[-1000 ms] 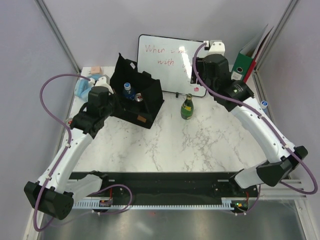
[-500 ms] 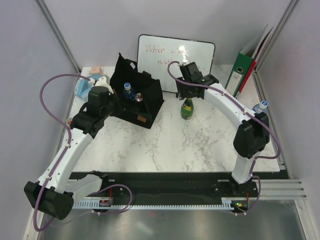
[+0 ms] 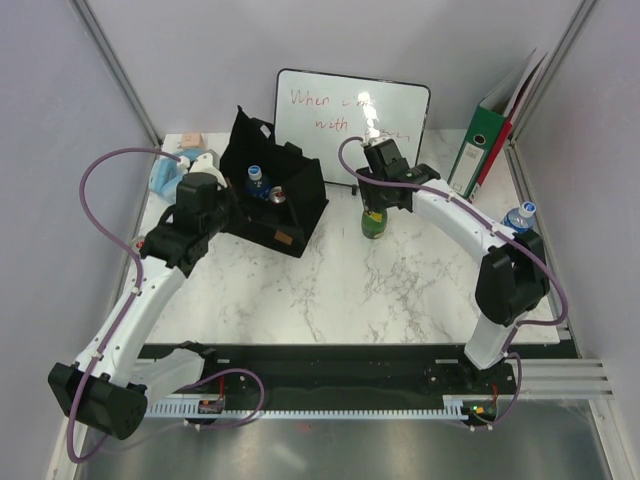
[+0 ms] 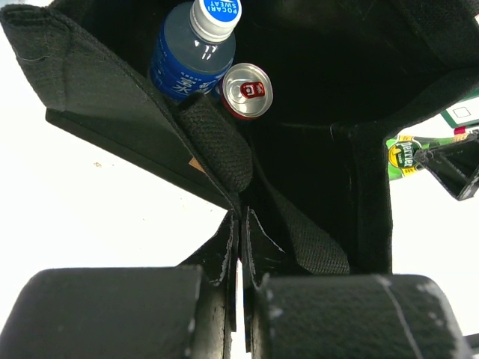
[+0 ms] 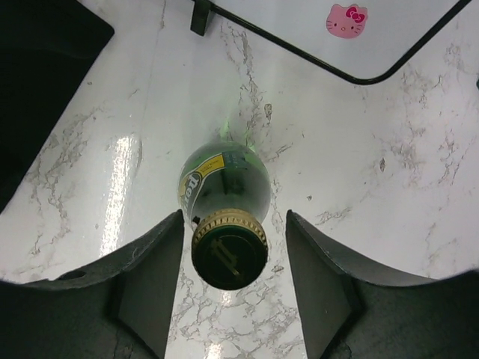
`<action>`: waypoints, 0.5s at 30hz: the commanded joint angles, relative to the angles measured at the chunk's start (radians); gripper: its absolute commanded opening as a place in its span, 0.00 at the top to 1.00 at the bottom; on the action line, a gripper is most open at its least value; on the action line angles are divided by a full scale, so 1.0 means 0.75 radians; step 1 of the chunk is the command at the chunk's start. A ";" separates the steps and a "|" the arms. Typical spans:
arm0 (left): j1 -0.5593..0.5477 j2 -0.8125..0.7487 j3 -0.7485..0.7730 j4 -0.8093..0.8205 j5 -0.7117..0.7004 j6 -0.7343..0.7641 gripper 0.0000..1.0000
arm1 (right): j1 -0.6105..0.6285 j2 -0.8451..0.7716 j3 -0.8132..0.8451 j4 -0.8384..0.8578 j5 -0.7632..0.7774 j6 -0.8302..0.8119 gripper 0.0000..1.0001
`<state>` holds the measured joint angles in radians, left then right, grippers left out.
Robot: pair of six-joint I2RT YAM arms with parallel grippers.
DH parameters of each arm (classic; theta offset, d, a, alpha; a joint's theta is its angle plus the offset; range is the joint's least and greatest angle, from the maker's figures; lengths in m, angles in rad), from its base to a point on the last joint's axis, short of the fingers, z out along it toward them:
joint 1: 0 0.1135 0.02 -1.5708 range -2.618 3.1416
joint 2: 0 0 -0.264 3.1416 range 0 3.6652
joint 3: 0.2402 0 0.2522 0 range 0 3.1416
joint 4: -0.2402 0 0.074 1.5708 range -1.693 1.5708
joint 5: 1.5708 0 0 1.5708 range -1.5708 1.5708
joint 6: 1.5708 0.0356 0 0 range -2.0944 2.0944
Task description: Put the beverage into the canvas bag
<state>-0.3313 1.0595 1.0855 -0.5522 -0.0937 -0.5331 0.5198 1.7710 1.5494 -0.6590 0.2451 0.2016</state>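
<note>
Left hand (image 4: 239, 228) pinching canvas bag (image 4: 75, 75) rim, propping mouth open. Right hand (image 5: 233, 228) spread, straddling upright green bottle (image 5: 224, 187) neck for top grasp.

Bright overhead light, glare on marble table (image 5: 126, 163); canvas bag (image 4: 97, 90) interior dark

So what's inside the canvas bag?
Inside the canvas bag: a blue bottle with a white cap and a red-topped can, upright, side by side. The rest of the interior is too dark to tell.
</note>
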 commanded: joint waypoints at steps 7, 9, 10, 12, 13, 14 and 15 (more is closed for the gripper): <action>0.002 -0.012 0.040 0.000 0.023 0.003 0.98 | -0.006 -0.138 -0.162 0.290 0.080 -0.025 0.37; 0.002 -0.012 0.036 -0.002 0.023 0.003 0.98 | -0.006 -0.124 -0.153 0.296 0.070 -0.034 0.37; 0.002 -0.014 0.034 -0.002 0.023 0.001 0.98 | -0.006 -0.118 -0.141 0.296 0.068 -0.036 0.36; 0.002 -0.014 0.031 -0.002 0.023 0.001 0.98 | -0.004 -0.099 -0.133 0.304 0.046 -0.036 0.37; 0.000 -0.016 0.031 -0.002 0.023 0.003 0.98 | -0.004 -0.095 -0.133 0.308 0.039 -0.036 0.37; 0.000 -0.016 0.031 -0.002 0.021 0.001 0.98 | -0.004 -0.091 -0.135 0.310 0.039 -0.028 0.36; 0.002 -0.018 0.031 -0.002 0.021 0.001 0.98 | -0.006 -0.093 -0.139 0.318 0.045 -0.023 0.37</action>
<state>-0.3313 1.0595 1.0855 -0.5522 -0.0937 -0.5331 0.5194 1.7100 1.4330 -0.4782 0.2699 0.1864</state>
